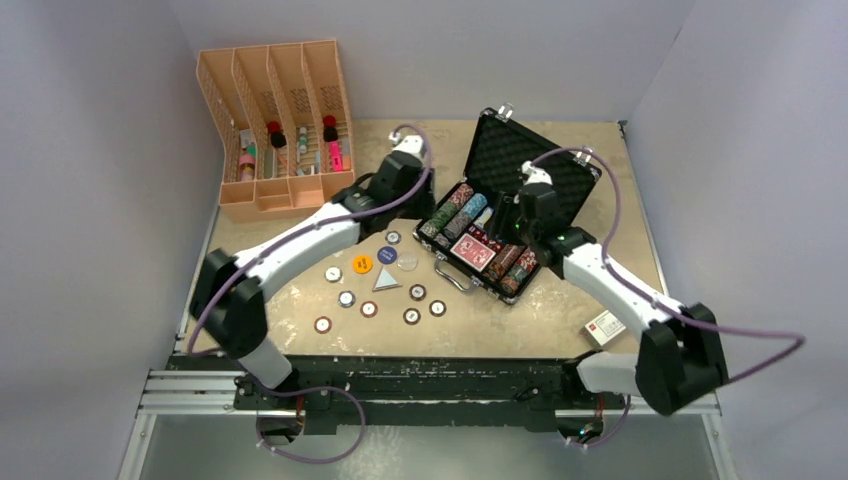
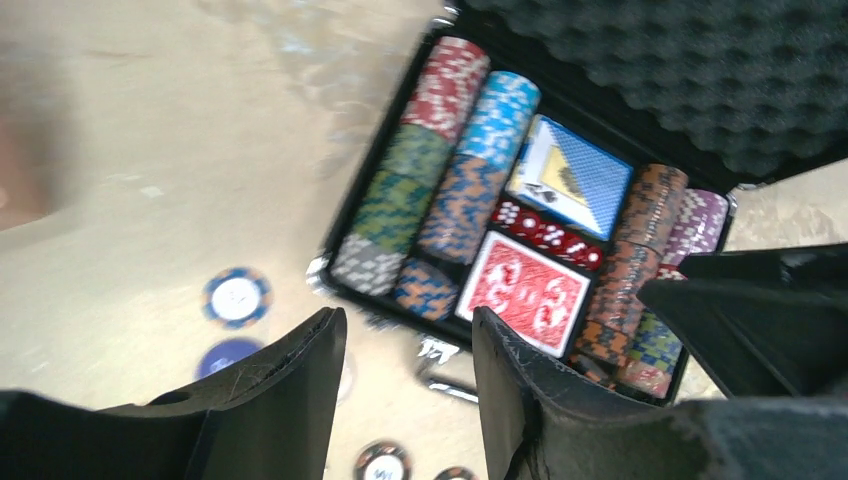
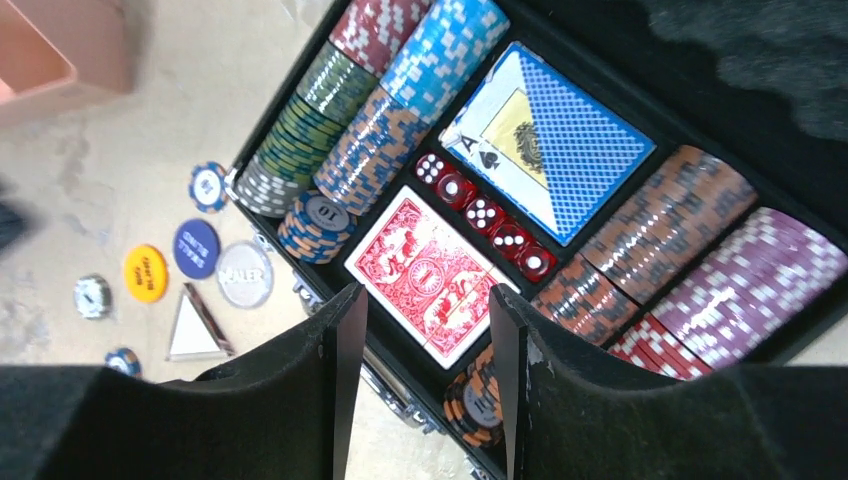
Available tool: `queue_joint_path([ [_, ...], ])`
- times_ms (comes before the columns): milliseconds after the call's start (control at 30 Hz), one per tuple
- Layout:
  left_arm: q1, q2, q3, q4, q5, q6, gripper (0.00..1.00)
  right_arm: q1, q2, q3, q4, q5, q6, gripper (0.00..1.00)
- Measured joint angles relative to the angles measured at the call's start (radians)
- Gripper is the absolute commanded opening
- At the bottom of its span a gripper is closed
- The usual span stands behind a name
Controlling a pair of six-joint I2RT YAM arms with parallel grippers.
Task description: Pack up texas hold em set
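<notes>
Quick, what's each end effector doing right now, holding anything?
Left end effector: open, empty.
Right end effector: open, empty, over the red card deck.

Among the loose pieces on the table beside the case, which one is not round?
The pale triangular piece, just below the orange disc and the dark blue disc in the top view. Every other loose piece is round.

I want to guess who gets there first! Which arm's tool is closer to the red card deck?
Right. The right tool hovers over the open case, just above the red card deck. The left tool hangs outside the case, over the table.
</notes>
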Motion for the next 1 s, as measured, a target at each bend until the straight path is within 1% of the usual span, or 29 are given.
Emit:
queue_joint_path([
  [100,0.032,-0.151,-0.106,-0.011,-0.066,-0.005,0.48,0.023,0.102,0.032,0.009,-0.012,-0.018,0.52],
  [167,0.069,-0.257,-0.179,-0.012,-0.118,-0.01,0.49,0.062,0.159,0.065,0.002,-0.008,-0.028,0.52],
  [267,0.121,-0.407,-0.27,-0.026,-0.217,-0.023,0.49,0.143,0.248,0.174,-0.013,0.009,-0.045,0.54],
  [400,0.138,-0.591,-0.366,-0.031,-0.383,-0.035,0.51,0.248,0.345,0.313,-0.005,0.032,-0.059,0.66],
  [467,0.138,-0.664,-0.397,-0.03,-0.46,-0.037,0.52,0.293,0.375,0.345,-0.005,0.051,-0.063,0.71],
  [533,0.138,-0.733,-0.422,-0.027,-0.544,-0.039,0.56,0.336,0.414,0.378,-0.014,0.069,-0.064,0.74],
  [667,0.138,-0.82,-0.451,-0.012,-0.66,-0.053,0.59,0.404,0.518,0.446,-0.048,0.1,-0.061,0.77],
  [800,0.138,-0.85,-0.463,-0.008,-0.707,-0.058,0.6,0.466,0.616,0.497,-0.1,0.108,-0.063,0.88],
  [833,0.138,-0.85,-0.463,-0.009,-0.714,-0.061,0.62,0.479,0.637,0.512,-0.113,0.109,-0.064,0.91],
  [900,0.138,-0.849,-0.463,-0.009,-0.726,-0.062,0.67,0.509,0.688,0.554,-0.142,0.111,-0.066,0.94],
  [1000,0.138,-0.849,-0.464,-0.011,-0.743,-0.069,0.71,0.542,0.738,0.596,-0.163,0.105,-0.075,0.95],
])
